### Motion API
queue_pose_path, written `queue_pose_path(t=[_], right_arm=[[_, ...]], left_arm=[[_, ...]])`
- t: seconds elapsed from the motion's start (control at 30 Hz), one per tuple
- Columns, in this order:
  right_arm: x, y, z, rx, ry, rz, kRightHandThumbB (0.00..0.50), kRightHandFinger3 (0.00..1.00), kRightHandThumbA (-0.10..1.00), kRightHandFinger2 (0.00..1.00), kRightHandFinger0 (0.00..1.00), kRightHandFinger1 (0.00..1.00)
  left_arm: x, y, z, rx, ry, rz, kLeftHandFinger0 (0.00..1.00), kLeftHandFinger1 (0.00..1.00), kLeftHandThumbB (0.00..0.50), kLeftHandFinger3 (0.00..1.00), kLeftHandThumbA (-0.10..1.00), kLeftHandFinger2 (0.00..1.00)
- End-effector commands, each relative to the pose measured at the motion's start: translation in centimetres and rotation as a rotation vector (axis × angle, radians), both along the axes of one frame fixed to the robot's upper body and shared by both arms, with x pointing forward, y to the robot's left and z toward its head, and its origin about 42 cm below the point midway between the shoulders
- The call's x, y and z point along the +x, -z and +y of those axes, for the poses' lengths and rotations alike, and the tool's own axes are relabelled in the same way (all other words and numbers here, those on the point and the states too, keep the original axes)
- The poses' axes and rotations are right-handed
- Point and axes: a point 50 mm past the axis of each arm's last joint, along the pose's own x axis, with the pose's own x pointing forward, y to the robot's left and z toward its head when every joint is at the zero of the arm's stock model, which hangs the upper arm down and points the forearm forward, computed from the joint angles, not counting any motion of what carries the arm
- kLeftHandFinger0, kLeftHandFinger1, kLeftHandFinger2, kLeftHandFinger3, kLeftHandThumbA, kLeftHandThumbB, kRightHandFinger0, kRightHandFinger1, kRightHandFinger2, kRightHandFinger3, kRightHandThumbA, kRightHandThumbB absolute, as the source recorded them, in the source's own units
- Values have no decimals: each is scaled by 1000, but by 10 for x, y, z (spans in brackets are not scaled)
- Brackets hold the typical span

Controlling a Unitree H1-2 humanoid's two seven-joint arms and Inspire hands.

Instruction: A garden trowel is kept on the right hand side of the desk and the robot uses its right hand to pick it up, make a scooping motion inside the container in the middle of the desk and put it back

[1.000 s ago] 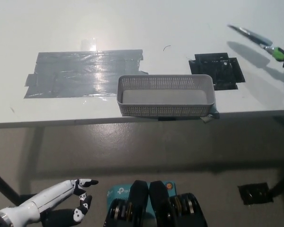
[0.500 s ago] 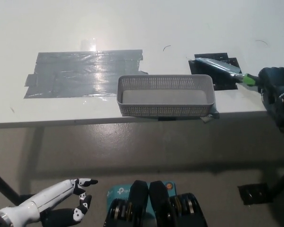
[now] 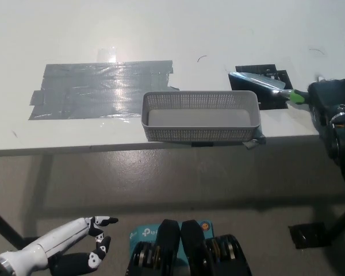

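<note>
Trowel [image 3: 263, 84] was held in the black right robot hand [image 3: 329, 99], which was closed around its green handle at the counter's right side. Its grey blade pointed left, over the black patch [image 3: 276, 95] and toward the basket's right end, but had not yet crossed the rim. Holding it by the far end of the handle kept the robot hand clear of the basket and left the whole blade free to dip in, which suits a scoop.

The basket [image 3: 201, 116] sat in the middle, close to the counter's [image 3: 161, 29] near edge, its right corner just beside the patch. Its inside looked bare, so the blade would have room along its length, though the walls stood upright and a low sweep could have caught the rim and pushed the light basket toward the edge. Grey tape [image 3: 100, 89] lay flat to the left, no obstacle. Behind the basket the counter was wide and open.

The white left robot hand [image 3: 89, 241] rested low at the left, below the counter, fingers apart and holding nothing.
</note>
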Motion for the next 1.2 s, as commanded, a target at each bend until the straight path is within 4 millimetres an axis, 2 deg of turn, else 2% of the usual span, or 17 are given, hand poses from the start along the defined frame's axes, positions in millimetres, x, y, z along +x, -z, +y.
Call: queue_pose_path(t=[0.0, 0.07, 0.1, 0.2, 0.33, 0.37, 0.4, 0.43, 0.47, 0.67, 0.77, 0.87, 0.9, 0.93, 1.0, 1.1, 1.17], right_arm=[[6, -51, -8, 117, 109, 83, 500, 1000, 605, 1000, 1000, 1000], [6, -53, -8, 133, 111, 100, 500, 1000, 611, 1000, 1000, 1000], [7, -62, -9, 179, 119, 125, 500, 1000, 666, 1000, 1000, 1000], [5, -80, -9, 221, 129, 139, 500, 1000, 636, 1000, 1000, 1000], [4, -95, -15, 273, 131, 176, 500, 1000, 674, 1000, 1000, 1000], [3, -99, -17, 278, 130, 192, 500, 1000, 709, 1000, 1000, 1000], [4, -102, -20, 296, 130, 204, 500, 1000, 712, 1000, 1000, 1000], [5, -103, -19, 297, 130, 206, 500, 1000, 712, 1000, 1000, 1000], [2, -109, -22, 291, 123, 210, 500, 1000, 738, 1000, 1000, 1000], [-17, -135, -34, 359, 63, 219, 500, 1000, 793, 1000, 1000, 1000], [-39, -151, -44, 441, 7, 192, 500, 1000, 832, 1000, 1000, 1000], [-58, -159, -52, 513, -29, 143, 500, 1000, 859, 1000, 1000, 1000], [-79, -164, -56, 571, -81, 98, 500, 1000, 853, 1000, 1000, 1000], [-82, -164, -56, 579, -85, 94, 500, 1000, 852, 1000, 1000, 1000], [-102, -167, -60, 610, -120, 57, 500, 1000, 886, 1000, 1000, 1000], [-132, -163, -69, 714, -164, 17, 500, 1000, 863, 1000, 1000, 1000], [-135, -162, -70, 726, -165, 14, 500, 1000, 854, 1000, 1000, 1000]], left_arm=[[-1, -9, 4, 15, -13, -29, 1000, 1000, 251, 1000, 1000, 1000], [-1, -8, 3, 13, -12, -26, 1000, 1000, 250, 1000, 1000, 1000], [-1, -8, 3, 13, -14, -25, 1000, 1000, 259, 1000, 1000, 1000], [0, -8, 3, 20, -11, -31, 1000, 1000, 242, 1000, 1000, 1000], [0, -9, 4, 13, -10, -28, 1000, 1000, 227, 1000, 1000, 1000], [0, -9, 4, 17, -10, -32, 1000, 1000, 230, 1000, 1000, 1000], [0, -9, 4, 31, -16, -39, 1000, 1000, 251, 1000, 1000, 1000], [0, -9, 5, 32, -19, -40, 1000, 1000, 252, 1000, 1000, 1000], [0, -8, 5, 30, -18, -32, 1000, 1000, 271, 1000, 1000, 1000], [-1, -8, 7, 19, -25, -29, 1000, 1000, 268, 1000, 1000, 1000], [-2, -8, 7, 23, -21, -31, 1000, 1000, 266, 1000, 1000, 1000], [-2, -7, 8, 17, -28, -25, 1000, 1000, 273, 1000, 1000, 1000], [-1, -7, 8, 12, -27, -24, 1000, 1000, 271, 1000, 1000, 1000], [-1, -7, 8, 12, -27, -24, 1000, 1000, 271, 1000, 1000, 1000], [-1, -8, 8, 10, -24, -22, 1000, 1000, 255, 1000, 1000, 1000], [-1, -7, 7, 8, -23, -22, 1000, 1000, 241, 1000, 1000, 1000], [-1, -7, 7, 6, -23, -22, 1000, 1000, 240, 1000, 1000, 1000]])
